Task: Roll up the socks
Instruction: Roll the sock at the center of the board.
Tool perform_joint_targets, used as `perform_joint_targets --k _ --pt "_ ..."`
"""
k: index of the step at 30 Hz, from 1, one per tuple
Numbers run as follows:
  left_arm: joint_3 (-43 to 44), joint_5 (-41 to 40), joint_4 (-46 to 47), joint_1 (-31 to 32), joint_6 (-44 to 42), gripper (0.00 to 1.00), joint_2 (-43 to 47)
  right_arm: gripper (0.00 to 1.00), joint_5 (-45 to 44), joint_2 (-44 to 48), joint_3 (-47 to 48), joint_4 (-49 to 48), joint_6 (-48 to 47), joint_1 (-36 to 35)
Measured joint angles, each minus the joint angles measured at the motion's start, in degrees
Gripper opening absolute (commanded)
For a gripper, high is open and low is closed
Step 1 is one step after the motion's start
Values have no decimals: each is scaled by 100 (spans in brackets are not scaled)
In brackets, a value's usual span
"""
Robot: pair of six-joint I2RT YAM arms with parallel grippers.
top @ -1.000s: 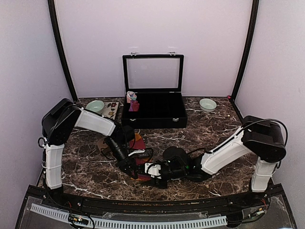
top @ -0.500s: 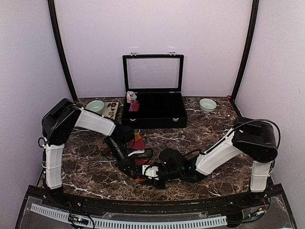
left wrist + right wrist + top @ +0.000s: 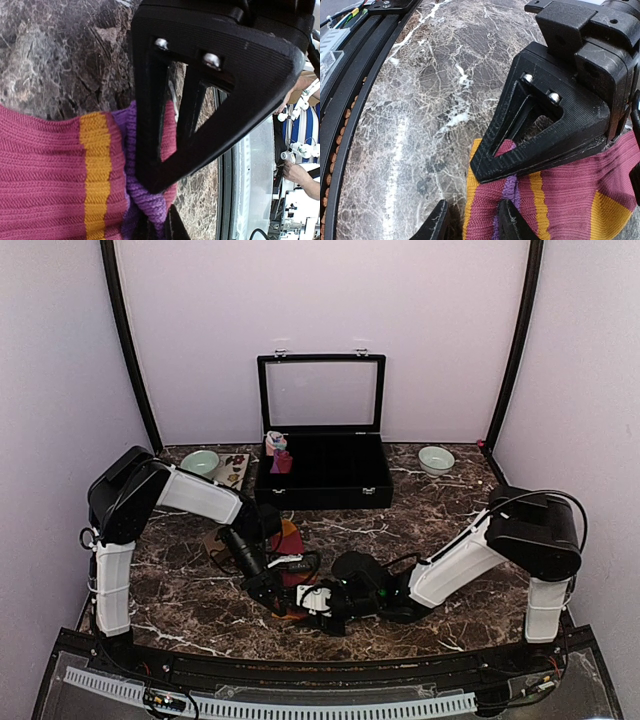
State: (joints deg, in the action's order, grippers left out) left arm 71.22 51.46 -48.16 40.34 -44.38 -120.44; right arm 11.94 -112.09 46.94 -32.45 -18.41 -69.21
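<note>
A: Entry one. Where does the sock lie?

B: The red-maroon sock [image 3: 560,200] is on the marble table [image 3: 450,520], near the front edge and left of centre. Both grippers meet over it.

A: Left side?

B: The left gripper [image 3: 159,202] is closed tight on the purple cuff [image 3: 134,150]. The cuff is bunched up between the two fingertips. The orange stripe lies just beside the pinch, outside the jaws. The red body spreads away from them, flat on the marble.

A: Right side?

B: The right gripper [image 3: 470,197] is low over the striped end of the same sock, with its jaws partly apart. One finger has its tip over the fabric at the sock's edge. The other finger shows just outside that edge, so the striped fabric sits between the two. Its wrist view shows both fingertips apart, so this is not a closed grip.

A: And from overhead?

B: The grippers are almost tip to tip. They hide most of the sock. A red patch shows behind the left wrist, and a bit of orange shows at the front.
</note>
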Motion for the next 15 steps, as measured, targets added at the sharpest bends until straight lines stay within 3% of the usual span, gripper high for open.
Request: perform_joint_targets --k 8,15 --pt "0 -24 -55 -7 -24 6 0 29 -2 -105 103 4 -20 0" --pt "0 -35 -197 -33 -59 25 2 10 177 -297 195 -197 149 109"
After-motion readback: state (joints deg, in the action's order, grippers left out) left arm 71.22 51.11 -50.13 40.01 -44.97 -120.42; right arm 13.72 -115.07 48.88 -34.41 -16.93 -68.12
